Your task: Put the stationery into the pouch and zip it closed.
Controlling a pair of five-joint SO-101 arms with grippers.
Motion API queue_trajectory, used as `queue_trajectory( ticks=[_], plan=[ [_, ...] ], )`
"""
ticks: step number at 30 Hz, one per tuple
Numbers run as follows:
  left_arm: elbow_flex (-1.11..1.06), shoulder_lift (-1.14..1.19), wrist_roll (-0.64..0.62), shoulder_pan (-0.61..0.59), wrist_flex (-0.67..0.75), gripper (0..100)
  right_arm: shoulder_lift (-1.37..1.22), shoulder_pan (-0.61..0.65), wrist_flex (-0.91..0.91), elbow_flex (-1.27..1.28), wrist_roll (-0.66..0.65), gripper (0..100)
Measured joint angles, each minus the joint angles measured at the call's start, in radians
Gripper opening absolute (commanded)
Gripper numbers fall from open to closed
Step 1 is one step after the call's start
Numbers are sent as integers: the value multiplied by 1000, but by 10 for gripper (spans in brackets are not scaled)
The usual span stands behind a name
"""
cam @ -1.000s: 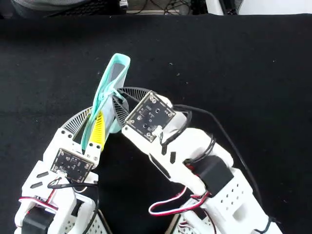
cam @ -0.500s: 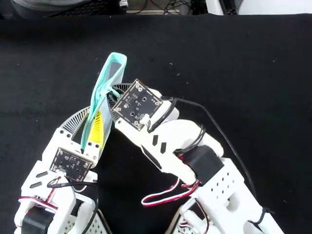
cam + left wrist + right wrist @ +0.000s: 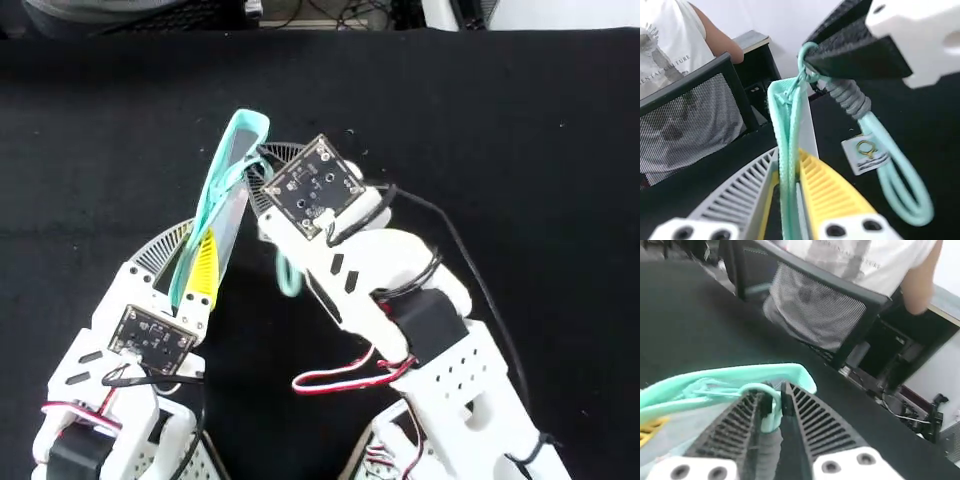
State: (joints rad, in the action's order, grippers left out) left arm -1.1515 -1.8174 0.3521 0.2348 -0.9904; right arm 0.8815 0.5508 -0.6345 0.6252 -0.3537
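Observation:
A mint-green pouch [image 3: 228, 170] stands on edge above the black table. My left gripper [image 3: 196, 248] is shut on its near end, the rim pinched between the grey and yellow fingers [image 3: 827, 192]. My right gripper [image 3: 256, 172] is shut on the zipper pull [image 3: 769, 401] close to the pouch's far end. In the left wrist view the right gripper's dark fingers [image 3: 855, 52] pinch the pull ring [image 3: 807, 62]. A mint wrist strap [image 3: 900, 192] with a small tag hangs from it. What lies inside the pouch is hidden.
The black table [image 3: 520, 150] spreads wide to the right and far side. Beyond its far edge stand a mesh chair [image 3: 820, 310] and a seated person, who touches nothing.
My right gripper has slid along the pouch's top edge toward its far end with the zipper pull. The strap now hangs lower beside the right arm. The left gripper has held its place.

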Motion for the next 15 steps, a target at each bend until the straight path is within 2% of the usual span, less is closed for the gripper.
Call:
queue_trajectory(
  ticks=[7,15],
  plan=[
    [0,0,0,0,0,30,-2,0,11,0,0,12],
    [0,0,0,0,0,29,-84,-44,115,2,2,12]
  ],
)
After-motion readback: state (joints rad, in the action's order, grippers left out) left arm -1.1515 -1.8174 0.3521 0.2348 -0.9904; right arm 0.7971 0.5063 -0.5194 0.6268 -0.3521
